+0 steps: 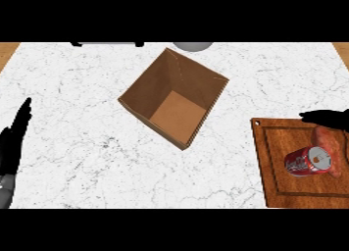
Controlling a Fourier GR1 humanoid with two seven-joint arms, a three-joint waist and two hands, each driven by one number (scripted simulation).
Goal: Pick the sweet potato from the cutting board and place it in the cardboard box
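Note:
A reddish sweet potato point(327, 139) lies on the wooden cutting board point(279, 147) at the right, close beside a red soda can point(306, 162) standing upright. My right hand point(335, 120) comes in from the right edge and hovers over the potato's far end, open, with its fingers stretched leftward; it hides part of the potato. The open cardboard box point(174, 100) stands turned at an angle in the middle of the counter, with nothing inside. My left hand point(10, 144) rests open at the left edge, fingers pointing up.
A grey rounded object point(192, 46) and a dark-edged item point(105, 43) sit at the counter's far edge behind the box. White marble counter point(83, 166) lies between the box and the board.

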